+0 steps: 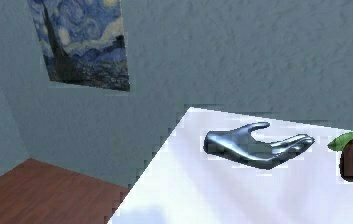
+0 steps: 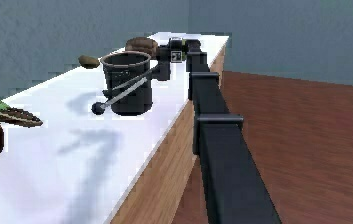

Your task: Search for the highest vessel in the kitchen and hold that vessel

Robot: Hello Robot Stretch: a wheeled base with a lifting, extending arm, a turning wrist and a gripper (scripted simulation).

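Bare white countertop [image 2: 79, 150] before dark pot [image 2: 127, 72], grey gripper finger reaching across its front; brown bowl [image 2: 141, 45] close behind

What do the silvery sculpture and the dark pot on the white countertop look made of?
Sculpture: likely polished metal, silvery with bright, smooth highlights. Pot: probably dark matte metal, dull grey-black with a paler rim; glazed ceramic is possible.

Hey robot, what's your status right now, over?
Claw near dark pot on white counter. Cannot tell if holding. Brown bowl just beyond pot.

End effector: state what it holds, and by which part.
Cannot be told: a brown bowl and dark pot stand on the white counter right at the end effector.
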